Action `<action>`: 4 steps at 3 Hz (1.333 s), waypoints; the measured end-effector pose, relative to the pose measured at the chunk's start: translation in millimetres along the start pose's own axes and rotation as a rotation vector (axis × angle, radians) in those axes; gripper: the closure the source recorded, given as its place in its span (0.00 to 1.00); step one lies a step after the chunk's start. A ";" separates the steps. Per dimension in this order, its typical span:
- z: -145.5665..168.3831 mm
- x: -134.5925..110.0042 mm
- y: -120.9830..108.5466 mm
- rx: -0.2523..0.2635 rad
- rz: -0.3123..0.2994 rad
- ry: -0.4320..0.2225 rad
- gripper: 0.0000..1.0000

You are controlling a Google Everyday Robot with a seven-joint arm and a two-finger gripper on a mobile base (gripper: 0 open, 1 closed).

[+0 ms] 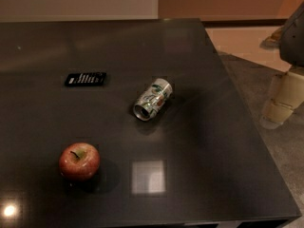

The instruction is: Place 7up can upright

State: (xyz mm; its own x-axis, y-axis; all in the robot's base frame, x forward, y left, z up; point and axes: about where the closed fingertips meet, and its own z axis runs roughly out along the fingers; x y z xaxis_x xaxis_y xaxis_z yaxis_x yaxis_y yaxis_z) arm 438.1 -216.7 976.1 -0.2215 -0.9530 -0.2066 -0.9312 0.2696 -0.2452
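Observation:
The 7up can point(153, 99) lies on its side near the middle of the dark table point(209, 141). It is silver-white with green lettering, and its open end faces the front left. My gripper point(280, 103) shows at the right edge of the view as pale segments under a dark grey arm part point(294, 37). It hangs beyond the table's right edge, well to the right of the can, and touches nothing on the table.
A red apple point(79, 161) stands at the front left of the table. A flat black object with white print point(85, 79) lies at the back left. The table's right edge runs diagonally, with grey floor point(266, 141) beyond it.

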 end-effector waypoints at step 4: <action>16.5 -60.1 -24.9 -0.051 -0.273 -0.116 0.00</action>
State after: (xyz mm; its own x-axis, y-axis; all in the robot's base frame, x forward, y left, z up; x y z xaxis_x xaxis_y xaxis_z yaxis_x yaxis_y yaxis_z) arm 479.4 -163.8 979.0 0.0706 -0.9663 -0.2475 -0.9659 -0.0042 -0.2589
